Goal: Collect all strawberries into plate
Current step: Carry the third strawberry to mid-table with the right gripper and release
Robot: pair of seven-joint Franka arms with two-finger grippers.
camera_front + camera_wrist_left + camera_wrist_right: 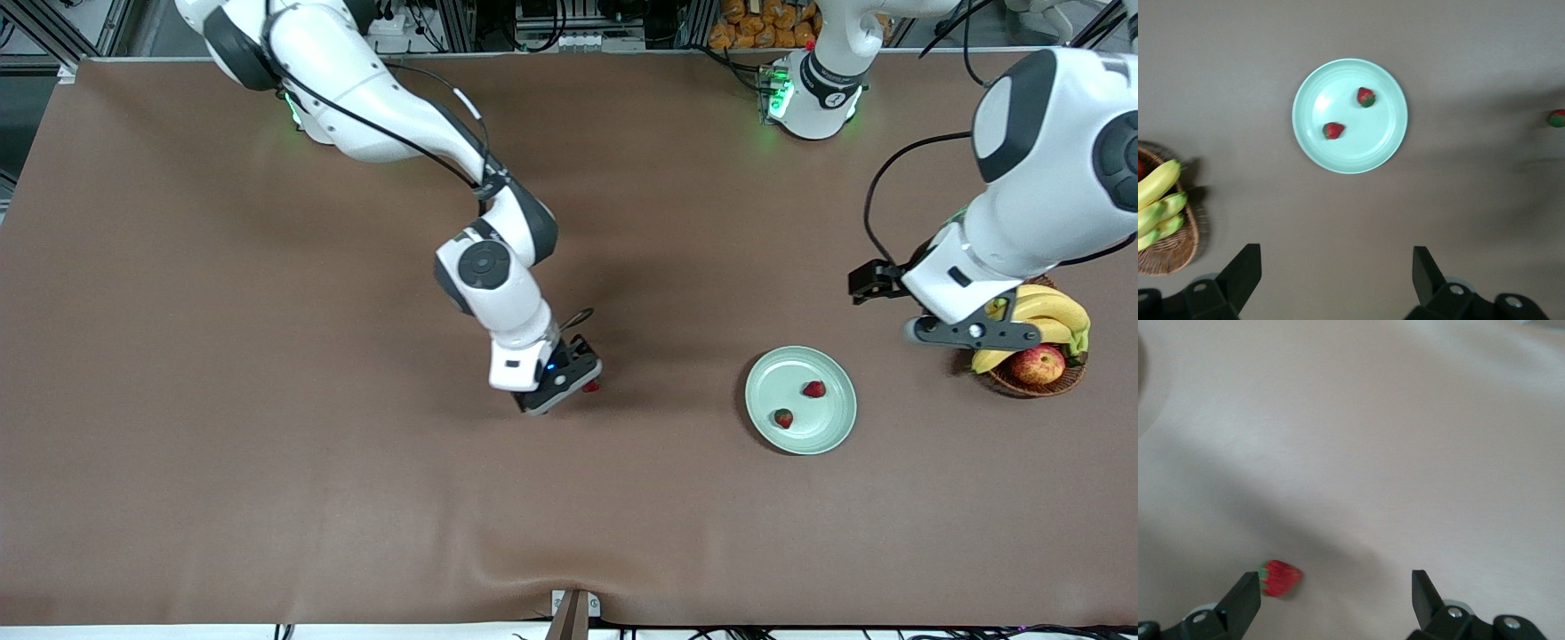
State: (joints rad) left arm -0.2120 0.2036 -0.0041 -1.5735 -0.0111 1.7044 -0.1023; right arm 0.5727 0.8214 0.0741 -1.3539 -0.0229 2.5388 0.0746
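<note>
Two strawberries (813,388) (783,418) lie in the pale green plate (800,366), which shows whole in the left wrist view (1371,143). A third strawberry (590,387) is on the brown cloth mid-table, toward the right arm's end from the plate. My right gripper (569,380) hangs low over it, open. In the right wrist view the berry (1279,578) sits just inside one fingertip (1245,593), not gripped. My left gripper (1337,257) is open and empty, above the cloth between plate and basket.
A wicker basket (1036,380) with bananas (1049,313) and an apple (1037,364) stands at the left arm's end, partly under the left arm. A brown cloth (267,444) covers the table, with a ripple at its near edge.
</note>
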